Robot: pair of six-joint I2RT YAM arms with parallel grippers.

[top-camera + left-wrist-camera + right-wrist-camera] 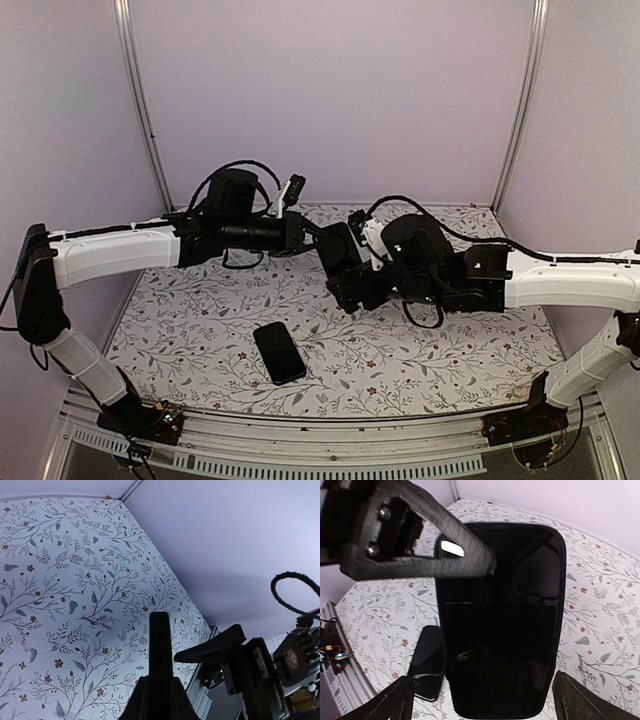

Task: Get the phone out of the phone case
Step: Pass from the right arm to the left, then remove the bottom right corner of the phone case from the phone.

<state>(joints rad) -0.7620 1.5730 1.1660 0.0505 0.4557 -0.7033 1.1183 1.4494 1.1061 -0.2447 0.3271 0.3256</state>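
- Between the two claws, raised above the tabletop, hangs the phone case. Its hollow side and camera cut-out face the right wrist camera, and it looks empty.
- The left claw is clamped on the case at the corner by the cut-out. One of its fingers lies across that corner, and its own camera sees the case edge-on, rising from between its fingers.
- The right claw stands spread, one finger on either side of the case's other end. A strip of tabletop shows between the case and one finger, so I judge it is not gripping.
- The phone lies flat on the tabletop, below both claws and toward the arm bases, well apart from the case.
- By my reading the separation is done, and what is left is parting from the case cleanly.
- To do that well, the right claw should draw straight back off the case's end without brushing its rim, since the case hangs by one corner and a nudge could twist it in the left claw's grip.
- The left claw should then carry the case down on the side away from the phone and bring it level before contact.
- It should spread its fingers only once the case rests on the tabletop. A release from height could let it bounce onto the phone.
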